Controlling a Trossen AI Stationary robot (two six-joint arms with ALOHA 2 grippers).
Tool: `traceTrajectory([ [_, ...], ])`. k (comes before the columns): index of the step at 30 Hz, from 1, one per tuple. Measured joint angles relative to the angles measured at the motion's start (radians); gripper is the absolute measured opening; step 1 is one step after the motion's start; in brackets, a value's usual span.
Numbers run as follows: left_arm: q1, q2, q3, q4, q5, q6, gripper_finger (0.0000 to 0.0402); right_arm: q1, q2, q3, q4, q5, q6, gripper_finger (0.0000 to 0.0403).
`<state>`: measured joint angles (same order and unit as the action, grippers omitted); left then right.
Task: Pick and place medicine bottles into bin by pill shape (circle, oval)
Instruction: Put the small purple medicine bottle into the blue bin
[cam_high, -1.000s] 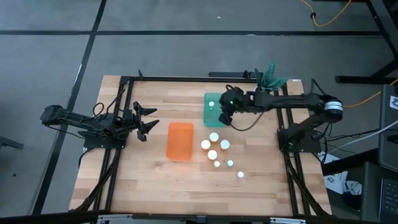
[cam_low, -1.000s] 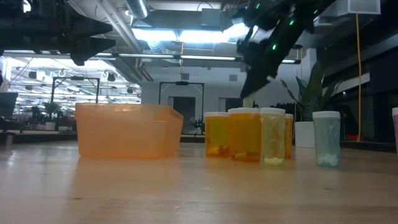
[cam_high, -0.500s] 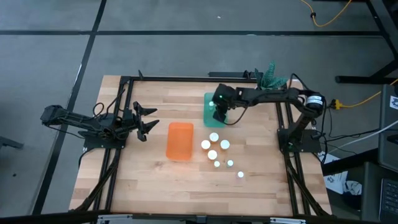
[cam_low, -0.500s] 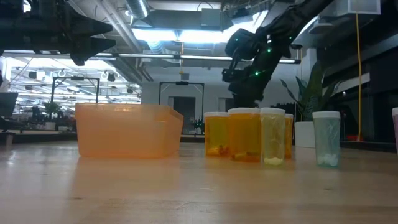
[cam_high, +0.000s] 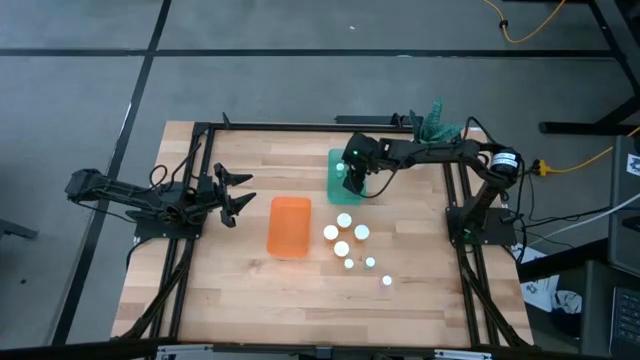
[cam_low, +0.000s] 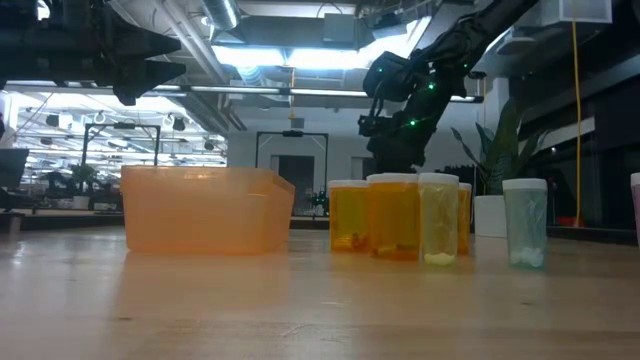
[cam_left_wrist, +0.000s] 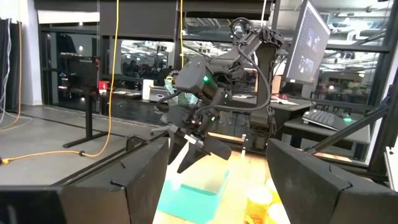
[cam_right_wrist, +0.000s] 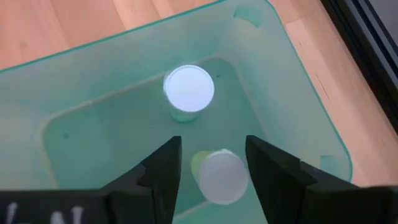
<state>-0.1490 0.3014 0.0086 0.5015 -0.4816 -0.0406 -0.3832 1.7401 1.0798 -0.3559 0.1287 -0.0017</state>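
My right gripper (cam_high: 352, 178) hangs over the teal bin (cam_high: 334, 192), fingers pointing down into it (cam_right_wrist: 211, 158). Its fingers stand apart, wider than the white cap of a green-tinted bottle (cam_right_wrist: 221, 177) that shows tilted between and below them, inside the bin. I cannot tell whether a finger touches it. Another white-capped bottle (cam_right_wrist: 189, 89) stands on the bin's floor. Several bottles (cam_high: 344, 235) stand on the table between the bins and the near edge. The orange bin (cam_high: 289, 226) is left of them. My left gripper (cam_high: 240, 194) waits open at the table's left.
A plant in a white pot (cam_low: 490, 215) stands at the table's far right corner (cam_high: 437, 122). The bottle cluster (cam_low: 400, 215) stands close to the near side of the teal bin. Dark frame rails (cam_high: 195, 160) run along the table's left and right sides.
My right gripper has gone a little toward the table's left edge, from the teal bin's right side to over its middle, then stayed there. The bottles on the table and both bins have kept still.
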Motion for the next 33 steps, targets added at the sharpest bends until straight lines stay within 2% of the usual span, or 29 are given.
traceTrajectory([
  [6,0.000,0.000,0.000,0.000,0.000,0.000,0.0263,0.000,0.000,0.087,-0.074,0.001,0.018,0.0187],
  [14,0.000,0.000,0.000,0.000,0.000,0.000,0.0263,0.068,-0.001,0.347,-0.424,0.009,0.175,0.0188],
  [19,0.000,0.000,0.000,-0.001,0.000,0.000,0.0263,0.205,-0.002,0.440,-0.653,0.008,0.223,0.0188],
  [24,0.000,0.000,0.000,-0.008,0.000,0.000,0.0263,0.367,-0.002,0.459,-0.956,0.008,0.251,0.0188],
  [28,-0.001,0.000,0.000,-0.022,0.000,0.000,0.0263,0.498,-0.002,0.454,-1.199,0.008,0.389,0.0188],
  [33,-0.001,0.000,0.000,-0.027,0.000,0.000,0.0263,0.673,-0.044,0.427,-1.185,0.010,0.475,0.0188],
])
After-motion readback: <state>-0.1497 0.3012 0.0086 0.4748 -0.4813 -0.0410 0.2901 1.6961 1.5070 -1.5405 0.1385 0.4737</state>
